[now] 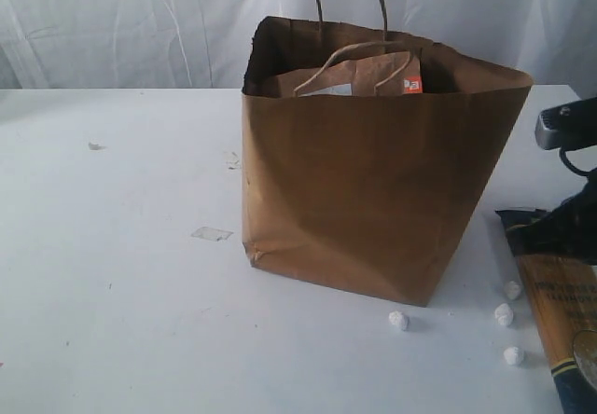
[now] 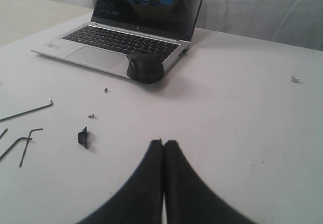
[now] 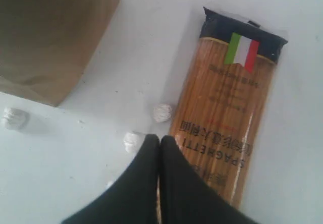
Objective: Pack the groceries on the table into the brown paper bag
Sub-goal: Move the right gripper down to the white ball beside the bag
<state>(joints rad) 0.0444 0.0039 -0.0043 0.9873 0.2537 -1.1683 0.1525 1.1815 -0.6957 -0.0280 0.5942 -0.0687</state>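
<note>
Paper bag (image 1: 373, 190) upright on desk (image 1: 112, 293), pouch (image 1: 373, 76) inside; spaghetti packet (image 1: 555, 311) flat at its four o'clock. Left end effector (image 2: 163, 143) closed, empty; right end effector (image 3: 159, 139) closed, empty, by packet's edge.

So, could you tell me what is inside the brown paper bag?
The top of the brown labelled pouch shows; walls of the brown paper bag hide anything deeper.

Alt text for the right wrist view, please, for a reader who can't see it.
The right gripper, shut and empty, hovers at one end of a long spaghetti packet lying flat on the white table. A corner of the brown paper bag stands nearby, with small white crumpled lumps scattered on the table between bag and packet.
</note>
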